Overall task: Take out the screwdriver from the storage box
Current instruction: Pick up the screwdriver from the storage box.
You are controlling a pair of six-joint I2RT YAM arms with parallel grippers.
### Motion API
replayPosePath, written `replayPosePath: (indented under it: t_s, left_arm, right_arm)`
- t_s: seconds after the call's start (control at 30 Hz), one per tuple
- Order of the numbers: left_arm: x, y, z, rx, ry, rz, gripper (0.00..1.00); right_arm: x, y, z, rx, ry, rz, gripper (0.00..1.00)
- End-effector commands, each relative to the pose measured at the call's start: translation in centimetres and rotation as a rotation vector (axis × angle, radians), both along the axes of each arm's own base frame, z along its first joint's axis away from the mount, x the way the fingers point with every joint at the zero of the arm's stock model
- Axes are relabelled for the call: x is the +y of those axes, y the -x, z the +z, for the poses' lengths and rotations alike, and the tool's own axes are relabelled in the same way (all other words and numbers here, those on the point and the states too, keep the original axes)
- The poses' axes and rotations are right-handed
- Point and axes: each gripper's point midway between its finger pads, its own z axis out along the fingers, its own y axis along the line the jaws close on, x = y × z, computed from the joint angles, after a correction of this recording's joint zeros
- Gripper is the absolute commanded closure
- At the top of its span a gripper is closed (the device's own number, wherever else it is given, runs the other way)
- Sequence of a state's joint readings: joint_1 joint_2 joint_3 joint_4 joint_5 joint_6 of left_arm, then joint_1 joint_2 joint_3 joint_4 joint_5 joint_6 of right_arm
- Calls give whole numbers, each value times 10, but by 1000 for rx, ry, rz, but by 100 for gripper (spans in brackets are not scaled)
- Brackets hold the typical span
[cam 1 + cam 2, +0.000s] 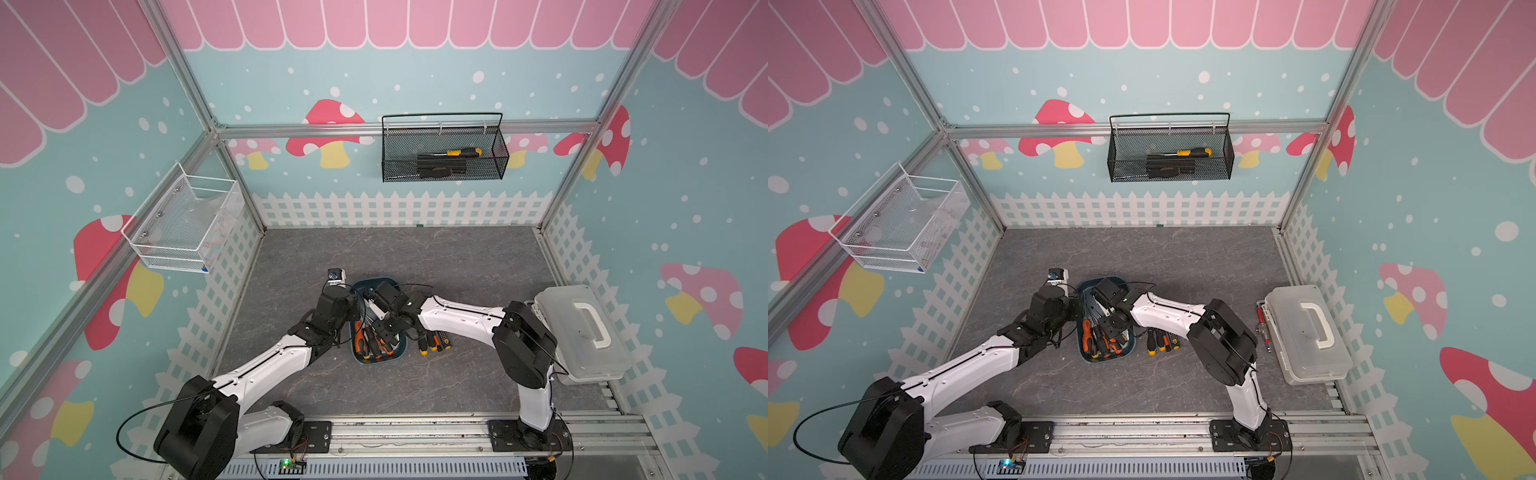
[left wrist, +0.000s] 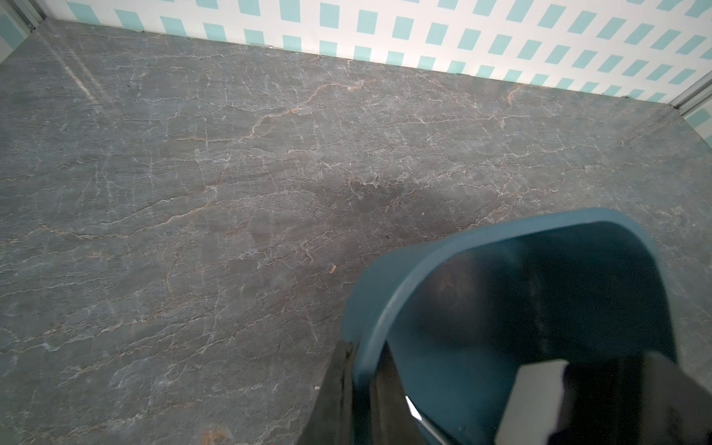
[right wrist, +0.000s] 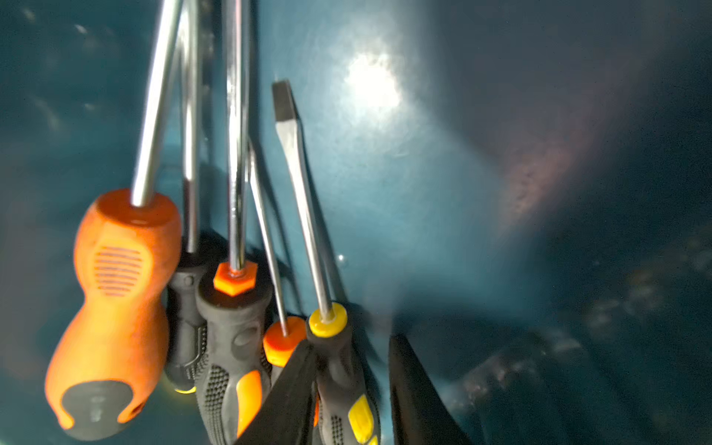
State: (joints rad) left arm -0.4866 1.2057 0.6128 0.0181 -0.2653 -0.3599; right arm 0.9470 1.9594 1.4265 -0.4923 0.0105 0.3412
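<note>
The teal storage box (image 1: 362, 360) (image 1: 1089, 358) sits mid-table, and several screwdrivers lie inside it. My left gripper (image 1: 353, 304) (image 2: 360, 354) is shut on the box's left wall (image 2: 424, 262), one finger inside and one outside. My right gripper (image 1: 383, 332) (image 1: 1108, 328) (image 3: 352, 343) reaches down into the box. Its jaws are partly open around the handle of a black-and-yellow flat-blade screwdriver (image 3: 341, 389), which lies on the box floor (image 3: 404, 200). Beside it lie an orange-handled screwdriver (image 3: 115, 293) and a black-and-orange one (image 3: 235, 346).
Loose screwdrivers (image 1: 434, 343) lie on the table just right of the box, under my right forearm. A white lidded case (image 1: 582, 332) stands at the right edge. A black mesh basket (image 1: 444, 166) hangs on the back wall and a white wire basket (image 1: 187, 224) on the left wall.
</note>
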Motion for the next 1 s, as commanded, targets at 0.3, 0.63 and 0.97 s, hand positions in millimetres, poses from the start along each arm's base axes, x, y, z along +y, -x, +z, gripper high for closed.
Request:
replayPosePath:
  t_s: [0.3, 0.63, 0.97]
  left_arm:
    - [-1, 0, 17, -55, 21, -7, 100]
    - [-2, 0, 19, -59, 24, -11, 100]
    - [-2, -1, 19, -59, 18, -10, 100]
  right_arm:
    - [-30, -16, -24, 40, 95, -106, 66]
    - [-24, -25, -40, 107, 16, -170, 66]
    - [-28, -28, -42, 107, 23, -187, 76]
